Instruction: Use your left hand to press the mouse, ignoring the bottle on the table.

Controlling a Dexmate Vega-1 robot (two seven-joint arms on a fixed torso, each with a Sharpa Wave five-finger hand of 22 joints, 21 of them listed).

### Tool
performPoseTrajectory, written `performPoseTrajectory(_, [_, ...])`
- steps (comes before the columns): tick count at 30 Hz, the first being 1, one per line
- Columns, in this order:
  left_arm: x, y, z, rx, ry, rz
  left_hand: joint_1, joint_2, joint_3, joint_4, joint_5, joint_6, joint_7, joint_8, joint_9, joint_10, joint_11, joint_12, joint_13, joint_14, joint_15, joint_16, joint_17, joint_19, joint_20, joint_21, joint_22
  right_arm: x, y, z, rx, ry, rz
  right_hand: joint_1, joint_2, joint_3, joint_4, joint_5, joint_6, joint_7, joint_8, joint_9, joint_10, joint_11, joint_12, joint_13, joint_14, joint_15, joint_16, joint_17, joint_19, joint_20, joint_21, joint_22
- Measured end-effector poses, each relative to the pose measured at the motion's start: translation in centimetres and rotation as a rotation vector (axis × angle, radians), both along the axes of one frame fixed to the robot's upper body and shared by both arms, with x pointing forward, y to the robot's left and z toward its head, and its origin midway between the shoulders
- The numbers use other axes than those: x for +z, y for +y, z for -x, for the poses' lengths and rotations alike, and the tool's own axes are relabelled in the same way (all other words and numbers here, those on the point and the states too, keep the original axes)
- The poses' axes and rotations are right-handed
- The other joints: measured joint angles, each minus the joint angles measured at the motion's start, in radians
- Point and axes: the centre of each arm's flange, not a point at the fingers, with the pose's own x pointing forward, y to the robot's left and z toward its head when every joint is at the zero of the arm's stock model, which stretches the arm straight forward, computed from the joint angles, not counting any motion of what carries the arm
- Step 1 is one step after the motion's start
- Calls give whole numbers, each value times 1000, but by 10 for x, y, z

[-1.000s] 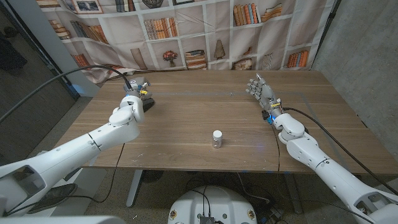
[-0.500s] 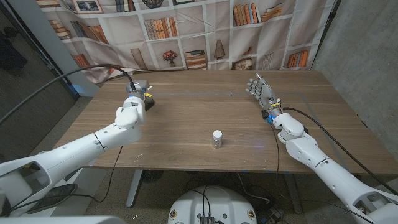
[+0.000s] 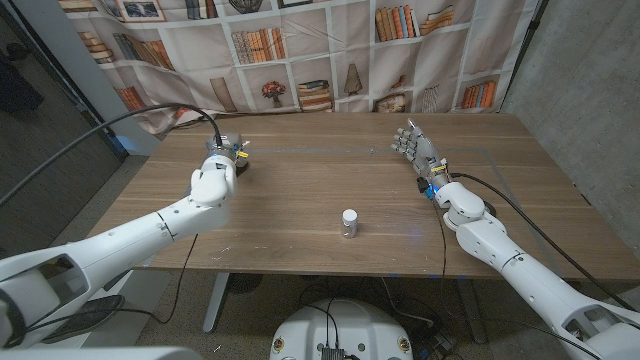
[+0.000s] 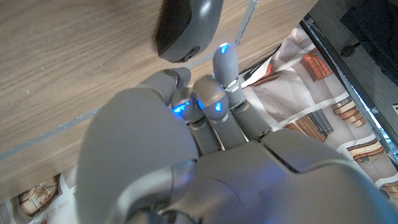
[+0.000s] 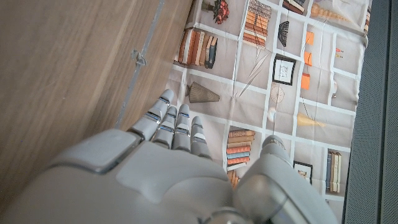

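The dark grey mouse (image 4: 186, 25) lies at the table's far left; in the head view just a dark sliver of the mouse (image 3: 243, 163) peeks out beside my left hand (image 3: 222, 160). That hand hovers over it, fingers curled, and the fingertips (image 4: 224, 57) end right at the mouse's edge; whether they touch is unclear. Nothing is held in my left hand (image 4: 186, 124). A small white bottle (image 3: 349, 222) stands upright near the front middle, well apart from both hands. My right hand (image 3: 415, 146) stands at the far right, fingers spread and empty, as the right wrist view of this hand (image 5: 168, 155) confirms.
A thin pale line (image 3: 320, 150) runs across the wooden table (image 3: 300, 195) toward the back. A bookshelf-print curtain (image 3: 300, 60) hangs behind the far edge. A black cable (image 3: 130, 115) arcs from my left wrist off the table's left side.
My left arm has lowered a little, bringing the hand closer over the mouse. The right hand and the bottle stay put.
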Motion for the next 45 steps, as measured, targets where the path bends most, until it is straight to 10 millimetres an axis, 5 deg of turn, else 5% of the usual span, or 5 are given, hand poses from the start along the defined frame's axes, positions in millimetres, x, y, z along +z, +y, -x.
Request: performPoseTrajectory(45, [-23, 9, -24, 37, 70, 54, -54, 4, 91, -5, -19, 41, 6, -9, -4, 0, 0, -8, -2, 0, 0, -18, -3, -29, 14, 99, -77, -3, 7, -1, -17, 38, 28, 0, 0, 0, 0, 0, 5, -5, 0, 0, 5, 5, 0, 0, 12, 7, 0, 5, 13, -2, -7, 0])
